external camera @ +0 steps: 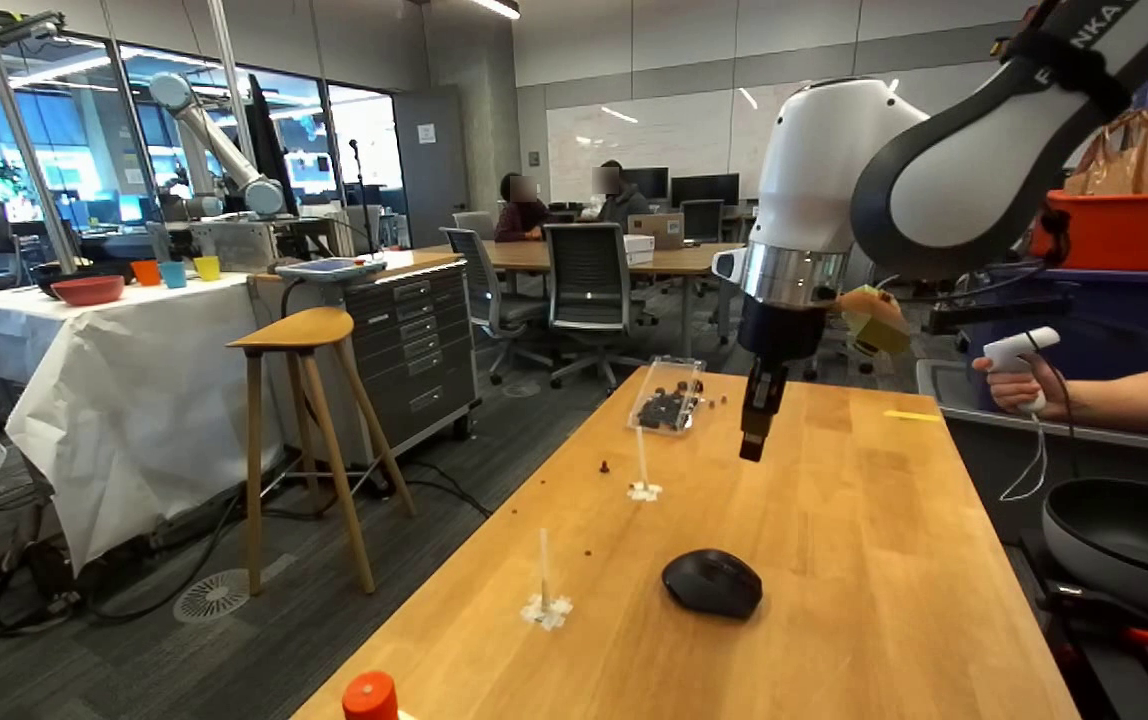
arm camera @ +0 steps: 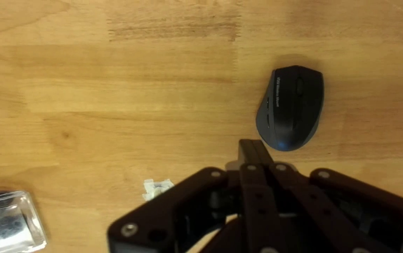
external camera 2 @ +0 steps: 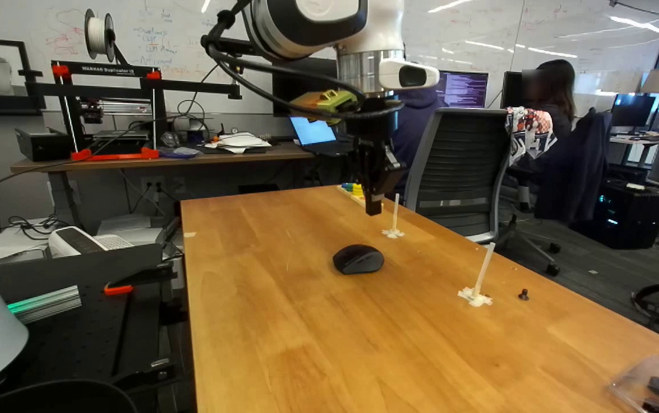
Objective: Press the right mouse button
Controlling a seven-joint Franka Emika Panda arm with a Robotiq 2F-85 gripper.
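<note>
Leftmost on the light-brown wooden table [external camera: 864, 540] in an exterior view, an orange-red cylindrical object [external camera: 370, 695] is cut off by the bottom edge. Next, a thin whitish stick [external camera: 543, 560] stands upright in crumpled white tape [external camera: 559, 612]. Farther back, a clear plastic box [external camera: 649, 382] holds small dark pieces [external camera: 669, 405] too jumbled to tell apart; the wrist view crops it. Then a black, dome-shaped computer mouse [external camera: 712, 583] lies on the table; its right mouse button [arm camera: 313, 84], the right front part beside the scroll wheel [arm camera: 299, 86], shows in the wrist view, its rear border hard to make out. The black two-fingered gripper [external camera: 752, 450] hangs above the table, apart from the mouse, fingers [arm camera: 248, 153] clenched together. At far right, a hand [external camera: 1024, 383] grips a white handheld device [external camera: 1022, 347], its forearm [external camera: 1139, 398] cut off.
</note>
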